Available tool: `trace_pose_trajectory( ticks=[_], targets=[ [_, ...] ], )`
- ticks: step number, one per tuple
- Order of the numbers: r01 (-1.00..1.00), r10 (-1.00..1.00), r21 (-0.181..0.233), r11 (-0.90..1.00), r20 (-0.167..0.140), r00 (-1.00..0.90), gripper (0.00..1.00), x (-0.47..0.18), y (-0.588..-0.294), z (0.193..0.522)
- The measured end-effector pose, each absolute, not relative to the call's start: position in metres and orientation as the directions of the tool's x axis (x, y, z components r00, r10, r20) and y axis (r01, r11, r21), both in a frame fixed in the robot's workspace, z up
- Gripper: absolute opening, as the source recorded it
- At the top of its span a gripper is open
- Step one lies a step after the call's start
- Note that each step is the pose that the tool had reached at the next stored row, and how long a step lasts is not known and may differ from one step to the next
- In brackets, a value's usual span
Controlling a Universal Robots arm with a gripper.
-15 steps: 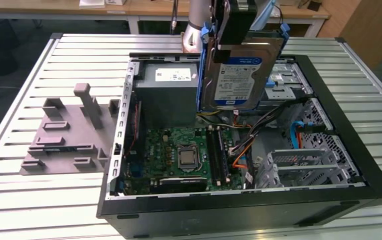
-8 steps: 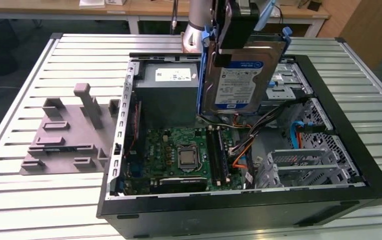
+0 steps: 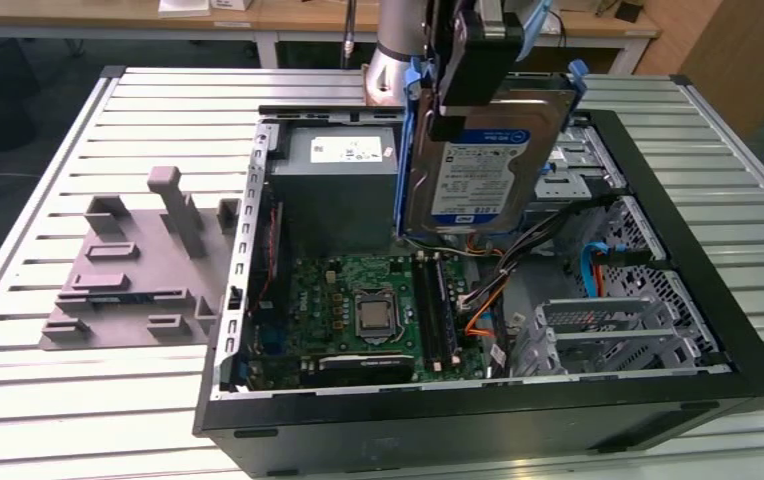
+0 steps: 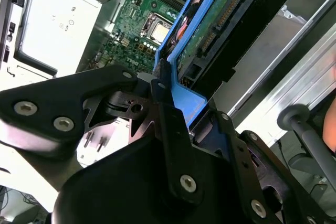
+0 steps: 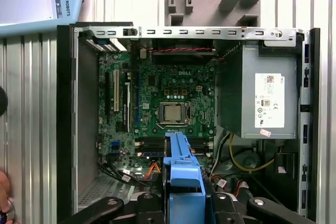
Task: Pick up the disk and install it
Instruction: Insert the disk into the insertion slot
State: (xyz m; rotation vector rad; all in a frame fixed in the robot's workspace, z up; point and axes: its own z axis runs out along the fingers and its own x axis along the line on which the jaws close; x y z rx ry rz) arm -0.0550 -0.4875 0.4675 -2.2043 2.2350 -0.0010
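One disk (image 3: 532, 135) | clamped in tool (image 3: 460, 112) | white-and-blue label (image 3: 469, 185) | above open case (image 3: 489, 418)

Bright, even overhead light, soft shadows
In the exterior view the table (image 3: 75, 420) glares pale toward 6 o'clock, the case (image 3: 489, 425) interior sits in shade and the disk (image 3: 482, 170) shows dull sheen; in the second wrist view the power supply (image 4: 58, 30) washes out white
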Motion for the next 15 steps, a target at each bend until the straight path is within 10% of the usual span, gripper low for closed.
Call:
trace_pose_trajectory(
  ticks=[15],
  targets=[
    [-1.000,-1.000,-0.002,0.014,-0.001,-0.014,0.36,-0.044,-0.489,0.468]
  ],
)
